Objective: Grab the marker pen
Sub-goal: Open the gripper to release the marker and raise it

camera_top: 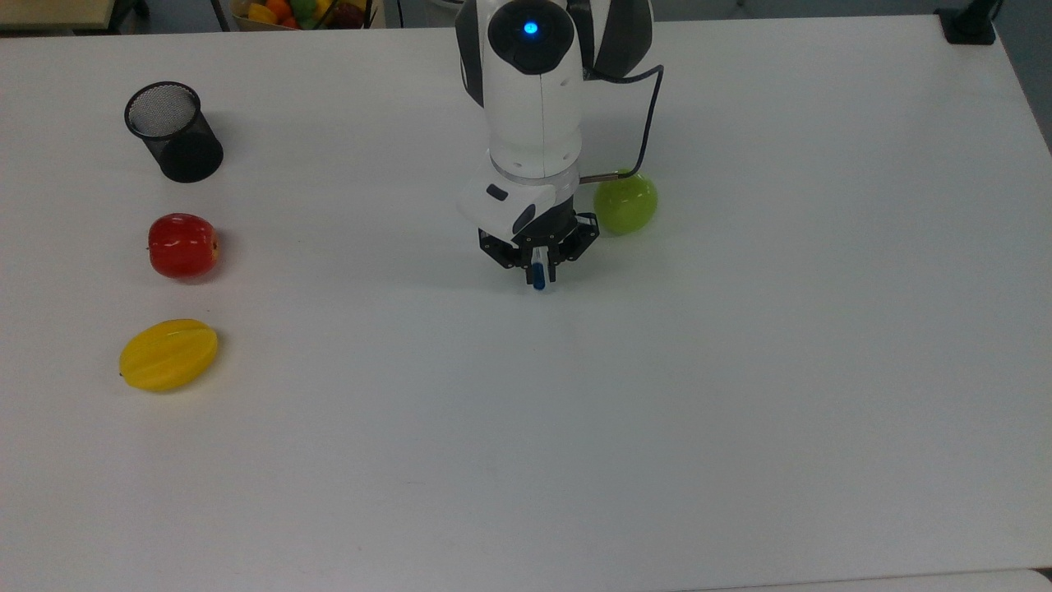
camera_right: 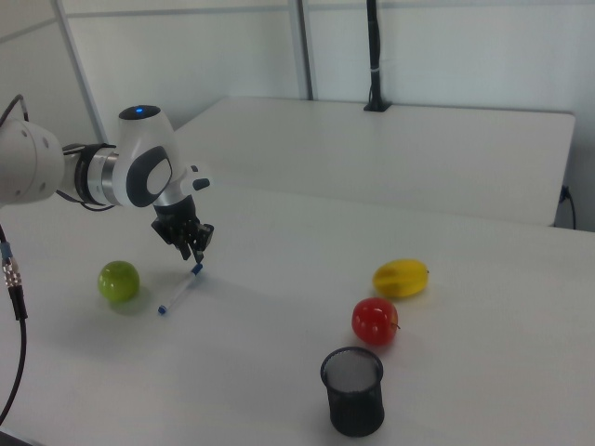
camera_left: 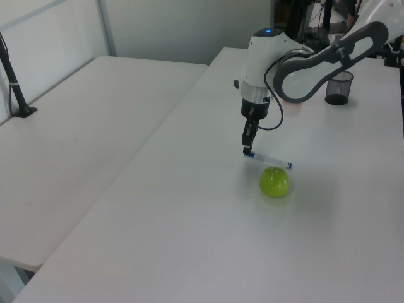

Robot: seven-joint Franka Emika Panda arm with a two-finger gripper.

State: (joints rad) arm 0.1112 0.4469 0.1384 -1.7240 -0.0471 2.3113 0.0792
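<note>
Meanwhile, the gripper [camera_left: 247, 149] releases the marker pen [camera_left: 268, 159] by its capped end, fingers [camera_right: 196, 251] opening; the pen slants away toward the green apple [camera_left: 274, 182], just above the white tabletop [camera_top: 740, 370].

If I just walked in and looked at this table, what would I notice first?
Probably the big white robot arm in the middle of the table, its gripper opening around one end of a slim marker pen that slants down beside a shiny green apple. Next, the bright things along the top view's left: a red apple, a yellow fruit and a black mesh cup.
</note>
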